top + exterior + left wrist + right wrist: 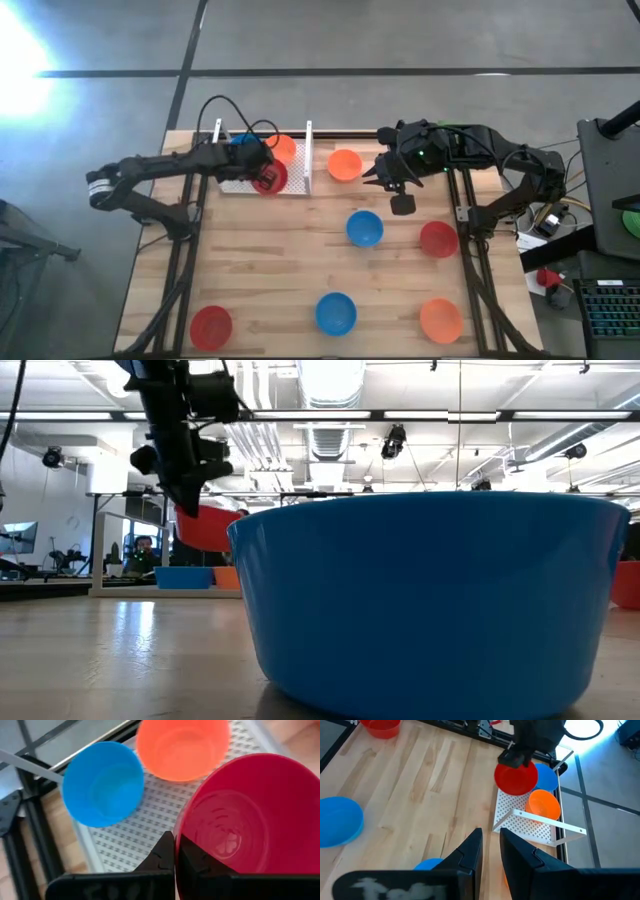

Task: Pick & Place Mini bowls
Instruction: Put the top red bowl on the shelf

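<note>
1. High view: left end effector [262, 172] holds the red bowl [270, 180] over the white rack [240, 184].
2. Left wrist: fingers pinch its rim; you'd judge it light, stiff, slippery.
3. Right wrist: right end effector [490, 851] narrow, empty.

A white perforated rack [240, 183] sits on the wooden table [280, 270].

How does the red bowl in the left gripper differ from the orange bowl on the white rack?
The red bowl is pinched at its rim by the left gripper and, in the low view, hangs clear of the table; the orange bowl rests on the perforated white rack, untouched. The red bowl tilts; the orange bowl sits flat, mouth up. Colour differs. Both are round, shallow, empty and look the same size.
</note>
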You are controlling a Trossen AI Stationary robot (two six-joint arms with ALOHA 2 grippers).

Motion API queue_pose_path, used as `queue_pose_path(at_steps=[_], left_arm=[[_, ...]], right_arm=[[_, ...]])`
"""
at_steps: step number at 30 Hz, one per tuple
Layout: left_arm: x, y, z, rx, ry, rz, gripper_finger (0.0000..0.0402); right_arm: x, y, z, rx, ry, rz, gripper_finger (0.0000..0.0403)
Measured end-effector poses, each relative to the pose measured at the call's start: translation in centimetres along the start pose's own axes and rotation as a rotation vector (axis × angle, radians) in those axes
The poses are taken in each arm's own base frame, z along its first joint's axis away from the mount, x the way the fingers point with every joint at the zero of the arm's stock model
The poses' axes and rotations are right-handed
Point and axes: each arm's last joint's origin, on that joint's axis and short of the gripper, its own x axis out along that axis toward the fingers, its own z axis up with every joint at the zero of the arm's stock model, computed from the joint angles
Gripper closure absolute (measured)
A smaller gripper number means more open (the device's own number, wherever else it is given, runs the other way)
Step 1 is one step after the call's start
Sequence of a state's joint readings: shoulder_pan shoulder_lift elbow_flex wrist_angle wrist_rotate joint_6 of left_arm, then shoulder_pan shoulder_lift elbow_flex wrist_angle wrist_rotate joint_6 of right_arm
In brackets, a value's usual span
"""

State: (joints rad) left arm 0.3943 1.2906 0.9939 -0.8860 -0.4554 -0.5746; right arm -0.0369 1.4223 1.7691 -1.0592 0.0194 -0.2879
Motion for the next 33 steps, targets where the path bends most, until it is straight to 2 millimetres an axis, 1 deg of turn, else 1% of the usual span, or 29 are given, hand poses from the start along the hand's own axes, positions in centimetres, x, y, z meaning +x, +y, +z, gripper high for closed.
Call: queue_pose_path(at_steps=[9, 16, 24, 33], left_arm=[[3.2, 0.6, 0.7, 0.019, 0.089, 0.089, 0.0401], [5.1, 0.3, 0.7, 0.056, 0.148, 0.125, 0.0401], [6.3, -0.2, 0.6, 0.066, 0.167, 0.155, 0.0401], [6.6, -0.3, 0.5, 0.073, 0.173, 0.159, 0.0397]], right_arm=[[0.0, 0.0, 0.0, 0.000, 0.000, -0.001, 0.0342], [0.0, 0.0, 0.0, 0.000, -0.001, 0.000, 0.0342], [0.0, 0.0, 0.0, 0.000, -0.001, -0.001, 0.0344], [0.0, 0.0, 0.0, 0.000, -0.001, -0.001, 0.0344]])
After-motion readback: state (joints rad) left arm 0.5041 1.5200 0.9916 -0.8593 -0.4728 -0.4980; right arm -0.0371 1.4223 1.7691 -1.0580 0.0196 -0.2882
